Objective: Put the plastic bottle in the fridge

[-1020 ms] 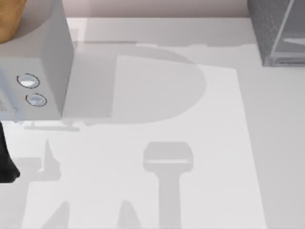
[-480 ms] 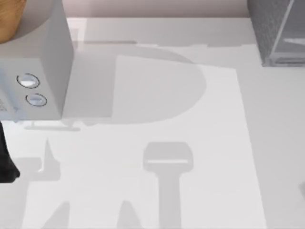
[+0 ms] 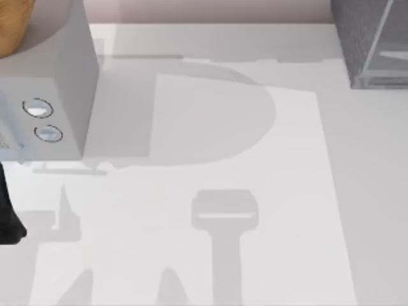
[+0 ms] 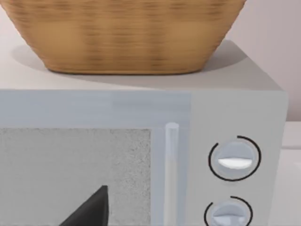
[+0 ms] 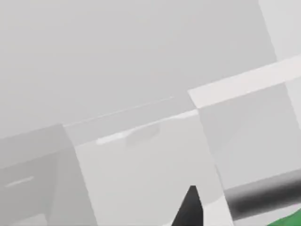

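Note:
The fridge [image 3: 356, 39], a dark grey speckled box with a paler panel in a light frame, stands at the table's far right corner. The plastic bottle is out of view in the top view. In the right wrist view a green sliver [image 5: 288, 220] shows at the picture's corner beside a dark fingertip [image 5: 189, 208] of my right gripper; I cannot tell what the green thing is. My left arm [image 3: 7, 220] is at the table's left edge. One dark fingertip [image 4: 90, 210] of its gripper points at the pale grey box.
A pale grey box with two round knobs [image 3: 48, 95] stands at the left with a woven basket [image 4: 122, 33] on top. The white table [image 3: 210, 127] carries only shadows across its middle. A pale wall runs along the far edge.
A small dark shape that showed at the top view's right edge half a second ago is gone. The left arm has not moved.

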Controlling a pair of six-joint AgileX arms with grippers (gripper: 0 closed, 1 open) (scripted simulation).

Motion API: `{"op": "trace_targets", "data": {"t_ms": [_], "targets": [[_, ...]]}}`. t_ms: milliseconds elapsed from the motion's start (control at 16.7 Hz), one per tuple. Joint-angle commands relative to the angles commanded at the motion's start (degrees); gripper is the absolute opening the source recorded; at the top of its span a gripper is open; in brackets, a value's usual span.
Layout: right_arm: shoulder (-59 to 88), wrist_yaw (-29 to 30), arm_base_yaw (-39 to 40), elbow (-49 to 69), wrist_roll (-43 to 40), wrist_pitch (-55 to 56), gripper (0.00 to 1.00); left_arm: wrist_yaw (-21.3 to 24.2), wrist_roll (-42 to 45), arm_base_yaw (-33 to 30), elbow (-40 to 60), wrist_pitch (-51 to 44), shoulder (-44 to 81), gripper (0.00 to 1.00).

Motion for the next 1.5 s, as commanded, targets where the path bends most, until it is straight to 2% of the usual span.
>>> {"op": "trace_targets", "data": {"t_ms": [300, 540, 1200, 1500], "targets": [[-7.14, 6.63, -27.98, -9.52, 23.62, 5.42, 0.01, 0.0, 0.0, 0.0, 0.0, 0.0, 0.0, 1.0], [-13.39, 12.35, -47.95, -15.52, 38.7, 10.67, 0.01, 0.0, 0.0, 0.0, 0.0, 0.0, 0.0, 1.0], [-35.03, 25.37, -94.75, -23.61, 67.48, 29.77, 0.01, 0.0, 0.0, 0.0, 0.0, 0.0, 0.0, 1.0], [-44.64, 30.81, -119.44, -27.39, 79.39, 37.26, 0.01, 0.0, 0.0, 0.0, 0.0, 0.0, 0.0, 1.0]]}}
